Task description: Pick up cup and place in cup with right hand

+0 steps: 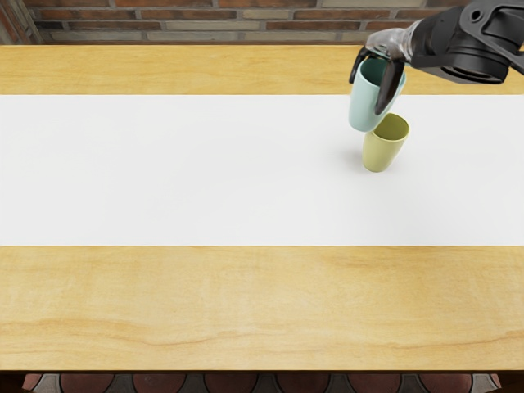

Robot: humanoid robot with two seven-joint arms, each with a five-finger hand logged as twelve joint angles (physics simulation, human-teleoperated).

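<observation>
My right hand [381,69] reaches in from the upper right with its fingers wrapped around a light blue cup [367,100]. That cup is slightly tilted, its mouth up, and its lower end is just above and left of the rim of a yellow-green cup [380,154]. The yellow-green cup stands upright on the white strip, its mouth facing up. In this view the two cups overlap; whether they touch I cannot tell.
A white strip [188,172] runs across the wooden table [246,303]. Behind the table's far edge is a brick wall [246,24]. The table's near edge runs along the bottom of the view.
</observation>
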